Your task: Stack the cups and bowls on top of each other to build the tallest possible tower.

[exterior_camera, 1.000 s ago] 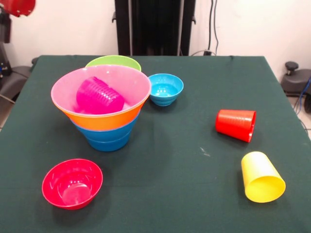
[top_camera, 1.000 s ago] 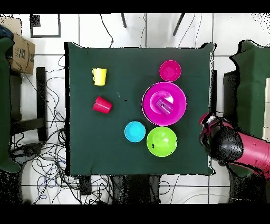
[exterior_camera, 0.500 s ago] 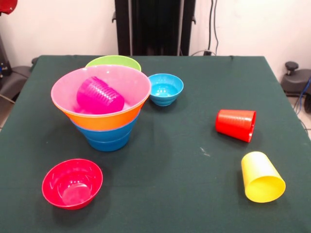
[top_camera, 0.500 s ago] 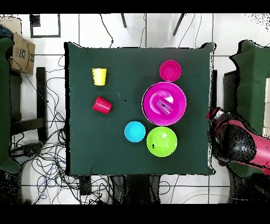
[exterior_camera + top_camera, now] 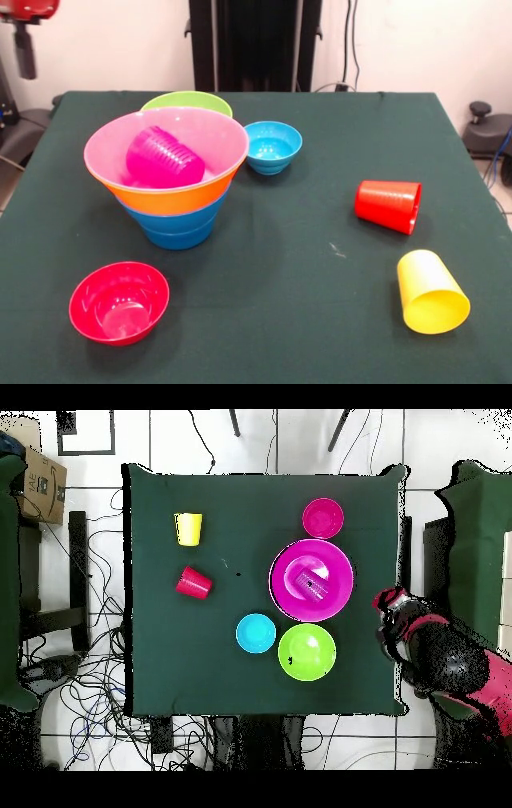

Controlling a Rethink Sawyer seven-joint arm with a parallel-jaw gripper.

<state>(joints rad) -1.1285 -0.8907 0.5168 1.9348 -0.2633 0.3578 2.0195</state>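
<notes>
The tower stands left of centre: a blue bowl [image 5: 176, 228] at the base, an orange bowl [image 5: 172, 200] above it and a pink bowl [image 5: 220, 136] on top. The translucent purple cup [image 5: 164, 158] lies on its side inside the pink bowl [image 5: 338, 599]. A green bowl [image 5: 186, 102] sits behind the tower and a small light-blue bowl [image 5: 272, 146] beside it. A small red bowl [image 5: 118, 302] stands in front. The red cup [image 5: 388, 206] and the yellow cup [image 5: 432, 292] lie on their sides at the right. My gripper [image 5: 26, 52] hangs off the table's far left corner, away from everything; it also shows in the overhead view [image 5: 388, 602].
The green table [image 5: 304, 264] has open cloth between the tower and the two lying cups. The robot's black pedestal [image 5: 254, 44] stands behind the far edge. Chairs and loose cables surround the table in the overhead view.
The arm swung a little away from the table's edge, then came back towards it. The bowls and cups have not moved.
</notes>
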